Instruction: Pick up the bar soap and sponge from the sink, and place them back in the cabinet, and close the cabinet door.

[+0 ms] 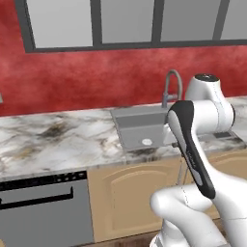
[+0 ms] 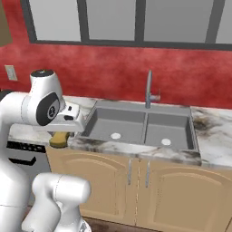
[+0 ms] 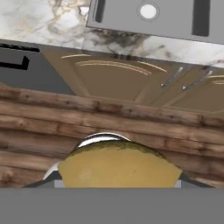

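Note:
My gripper (image 2: 59,135) is shut on the sponge (image 2: 59,139), a yellow-brown block that hangs under the hand, just off the counter's front edge and left of the sink (image 2: 102,129). In the hand view the sponge (image 3: 118,168) lies close up between the fingers of the gripper (image 3: 118,177), with the wooden floor far below. The grey double-basin sink (image 1: 129,126) has a white drain (image 2: 116,135) in each basin and nothing else lying in it. The bar soap is out of view. A tan sliver at the top left looks like the cabinet (image 2: 3,22). The cabinet door is out of view.
A tall gooseneck faucet (image 2: 148,88) stands behind the sink. Marble counter (image 1: 53,137) runs to both sides. Below it are arched-panel lower doors (image 2: 174,199) and a grey dishwasher (image 1: 43,212). Windows sit above a red wall (image 1: 96,77). My own arm (image 1: 193,144) blocks the sink's right basin in the left base view.

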Available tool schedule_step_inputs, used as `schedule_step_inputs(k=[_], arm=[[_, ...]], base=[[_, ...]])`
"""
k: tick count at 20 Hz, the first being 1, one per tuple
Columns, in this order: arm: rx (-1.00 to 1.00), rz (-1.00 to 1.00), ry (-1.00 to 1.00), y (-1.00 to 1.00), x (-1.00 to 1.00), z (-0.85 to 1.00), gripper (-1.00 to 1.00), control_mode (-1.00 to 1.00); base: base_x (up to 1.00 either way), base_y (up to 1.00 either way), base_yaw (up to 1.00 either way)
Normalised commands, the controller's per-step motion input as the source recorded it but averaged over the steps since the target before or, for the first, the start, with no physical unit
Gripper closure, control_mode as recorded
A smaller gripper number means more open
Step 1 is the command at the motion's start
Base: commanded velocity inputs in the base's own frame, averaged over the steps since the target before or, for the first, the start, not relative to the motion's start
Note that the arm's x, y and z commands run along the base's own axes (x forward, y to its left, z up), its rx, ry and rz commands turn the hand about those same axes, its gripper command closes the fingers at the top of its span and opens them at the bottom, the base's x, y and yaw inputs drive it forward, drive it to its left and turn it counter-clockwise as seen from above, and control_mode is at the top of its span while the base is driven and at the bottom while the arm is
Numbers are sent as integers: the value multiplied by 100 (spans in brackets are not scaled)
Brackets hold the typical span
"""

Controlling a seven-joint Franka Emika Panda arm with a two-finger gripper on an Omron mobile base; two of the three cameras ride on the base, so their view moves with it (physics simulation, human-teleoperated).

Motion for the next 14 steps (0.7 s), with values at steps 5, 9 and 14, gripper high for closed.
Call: schedule_step_inputs(k=[5,9,14], arm=[[0,0,0,0,0,0,100,100],[0,0,0,0,0,0,100,100],[0,0,0,0,0,0,100,100]], base=[[0,98,0],[0,88,0],[0,85,0]])
